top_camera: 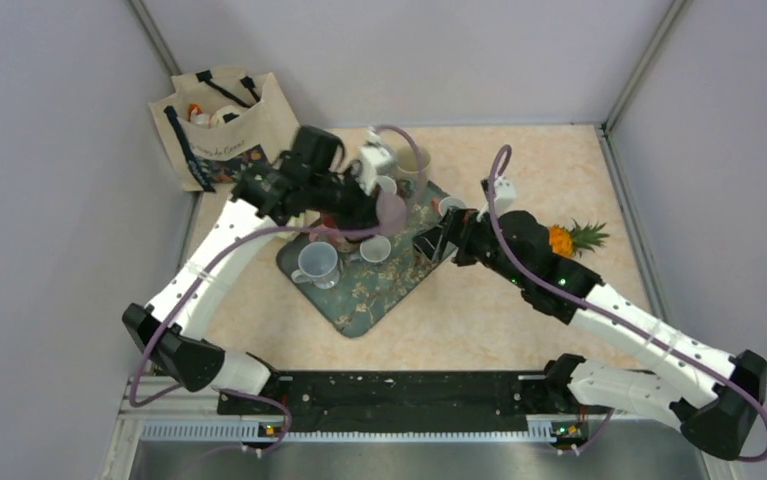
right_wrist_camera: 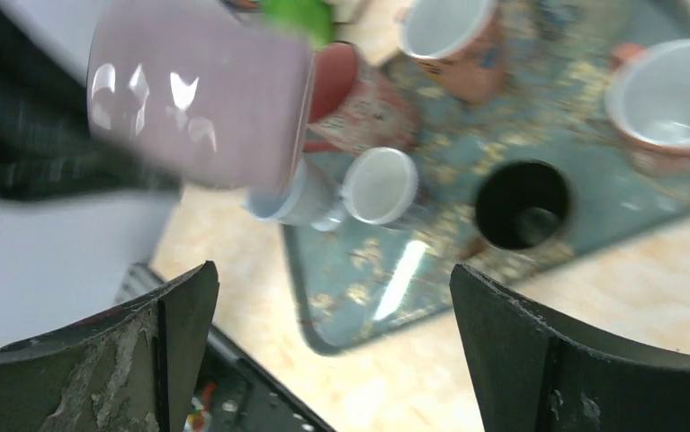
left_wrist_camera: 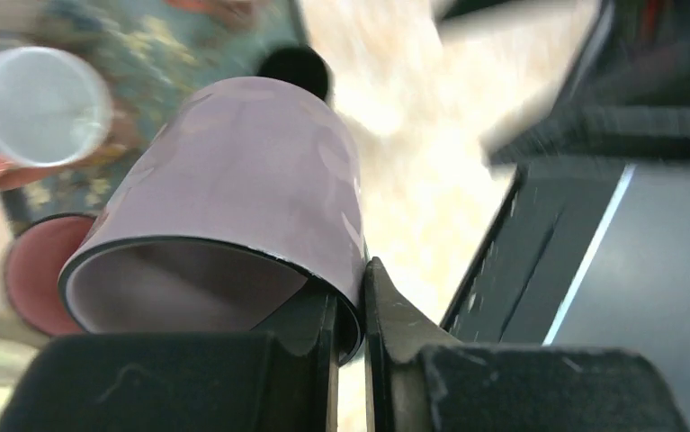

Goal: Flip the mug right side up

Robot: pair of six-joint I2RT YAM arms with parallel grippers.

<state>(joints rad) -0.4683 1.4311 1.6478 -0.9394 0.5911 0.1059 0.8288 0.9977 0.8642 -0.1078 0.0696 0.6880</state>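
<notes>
**Top view.** My left gripper (top_camera: 377,200) holds the mug (top_camera: 393,213) in the air over the far part of the tray (top_camera: 359,312). The right gripper (top_camera: 437,240) hovers just right of it, at the tray's right edge. A bag (top_camera: 224,125) lies far left and a pineapple (top_camera: 574,238) to the right, both well apart from the work.

**Left wrist view.** The fingers (left_wrist_camera: 395,315) pinch the rim of the mug (left_wrist_camera: 242,180), one inside and one outside, almost closed on the wall. The mug is tilted, with its mouth toward the wrist. I judge the turn partly made. I should roll the wrist slowly until the mouth faces up, since a rim pinch on a glossy wall may slip. Below stand a white cup (left_wrist_camera: 40,103), a red cup (left_wrist_camera: 40,283) and a black cup (left_wrist_camera: 296,67).

**Right wrist view.** The right fingers (right_wrist_camera: 143,351) stand wide apart and hold nothing. The mug (right_wrist_camera: 197,99) hangs above a crowded tray (right_wrist_camera: 359,270). The black cup (right_wrist_camera: 521,202) and a small cup (right_wrist_camera: 379,184) leave few bare patches, so I should choose the landing spot before lowering. I should also hold the right arm clear of the swing.
</notes>
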